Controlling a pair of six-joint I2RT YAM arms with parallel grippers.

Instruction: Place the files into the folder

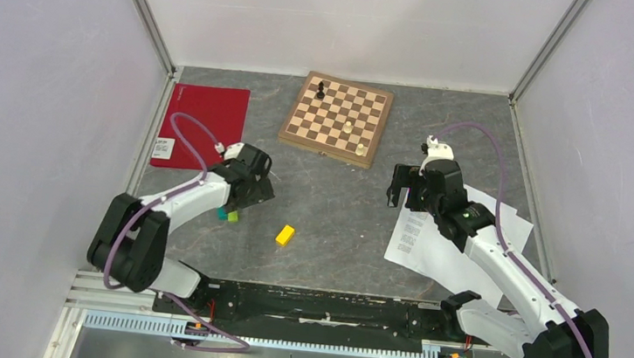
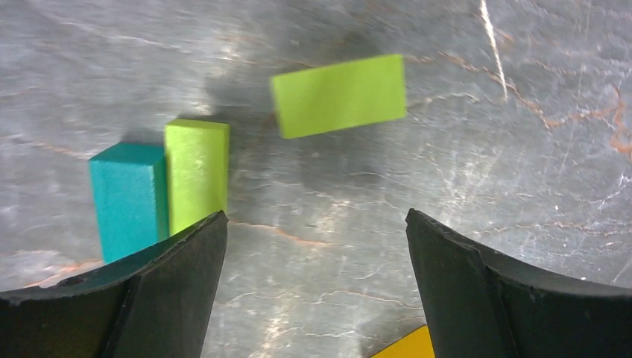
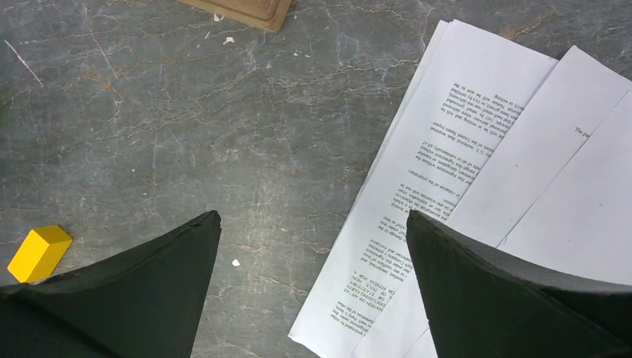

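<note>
Right arm (image 1: 500, 249) hides part of the files (image 1: 425, 253); label (image 1: 163, 148) on the folder (image 1: 207, 116) unreadable.

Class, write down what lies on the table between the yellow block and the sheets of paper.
Nothing: the table between the yellow block and the paper sheets is bare, as the overhead view shows.

Light: bright, even light is falling on the chessboard (image 1: 337, 118).
Shadows: soft patches are lying nearer than the chessboard.
Blur: upper lime block (image 2: 339, 95) is looking soft-edged.
Focus: print on the files (image 3: 477, 112) is reading crisp.
</note>
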